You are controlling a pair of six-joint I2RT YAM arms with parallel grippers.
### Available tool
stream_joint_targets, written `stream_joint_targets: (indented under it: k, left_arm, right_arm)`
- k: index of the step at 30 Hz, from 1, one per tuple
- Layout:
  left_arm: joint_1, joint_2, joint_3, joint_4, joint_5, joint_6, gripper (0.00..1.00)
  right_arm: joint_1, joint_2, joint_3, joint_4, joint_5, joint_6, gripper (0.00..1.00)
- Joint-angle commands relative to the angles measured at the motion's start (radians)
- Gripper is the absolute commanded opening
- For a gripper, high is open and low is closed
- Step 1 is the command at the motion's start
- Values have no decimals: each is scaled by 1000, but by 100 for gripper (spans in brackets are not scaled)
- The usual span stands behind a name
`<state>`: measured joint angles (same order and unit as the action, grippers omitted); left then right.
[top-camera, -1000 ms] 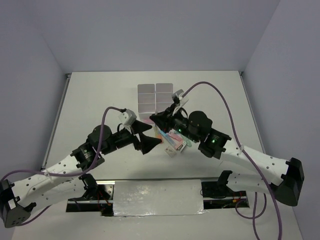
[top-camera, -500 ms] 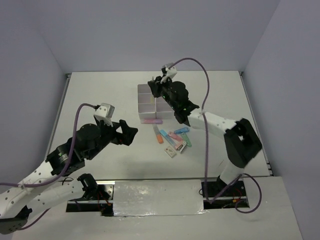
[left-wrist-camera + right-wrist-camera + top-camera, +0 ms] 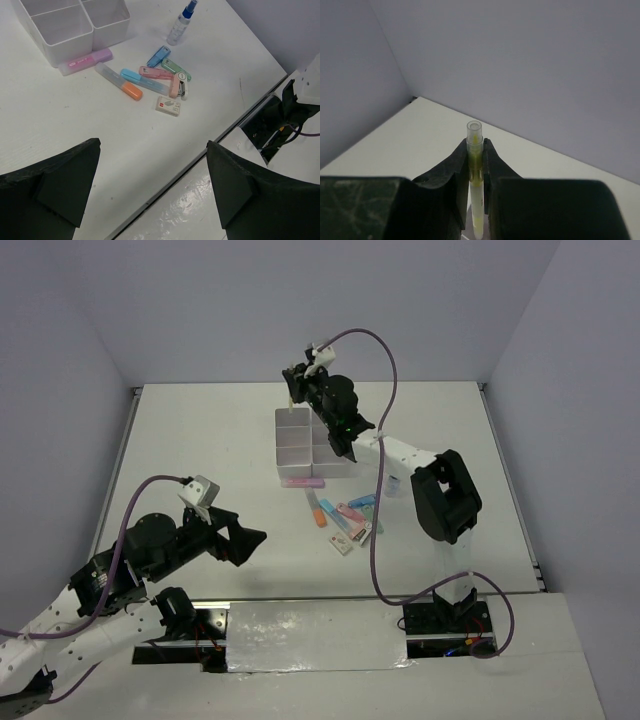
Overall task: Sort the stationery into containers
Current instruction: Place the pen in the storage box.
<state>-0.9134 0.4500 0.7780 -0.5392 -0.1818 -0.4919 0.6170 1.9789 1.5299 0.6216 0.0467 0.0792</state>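
Yellow thin pen (image 3: 474, 131), upright, is pinched in the right end effector (image 3: 475, 150), a grip its wrist view shows best; from above it hovers at the far end of the white six-cell plastic container (image 3: 296, 448). The left end effector (image 3: 152, 147), spread wide, hangs near the surface's (image 3: 75, 130) front edge, well apart from pastel markers and erasers (image 3: 145, 82) scattered beside the container.

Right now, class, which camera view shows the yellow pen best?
The right wrist view: the yellow pen stands upright, clamped in the right gripper, centre frame. The top external view shows only a thin pale sliver at that gripper, near the containers. The left wrist view misses it.
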Motion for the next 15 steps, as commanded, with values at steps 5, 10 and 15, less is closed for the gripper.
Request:
stream_joint_targets:
  k: [5, 10, 15]
  left_arm:
    - [-4, -24, 1, 30, 31, 33, 99]
    - [-2, -20, 4, 25, 27, 35, 99]
    - [1, -19, 7, 24, 18, 35, 99]
  right_arm:
    - [-20, 78, 24, 90, -31, -58, 0]
    - [-33, 93, -13, 128, -42, -24, 2]
    - [-33, 75, -98, 181, -42, 8, 18]
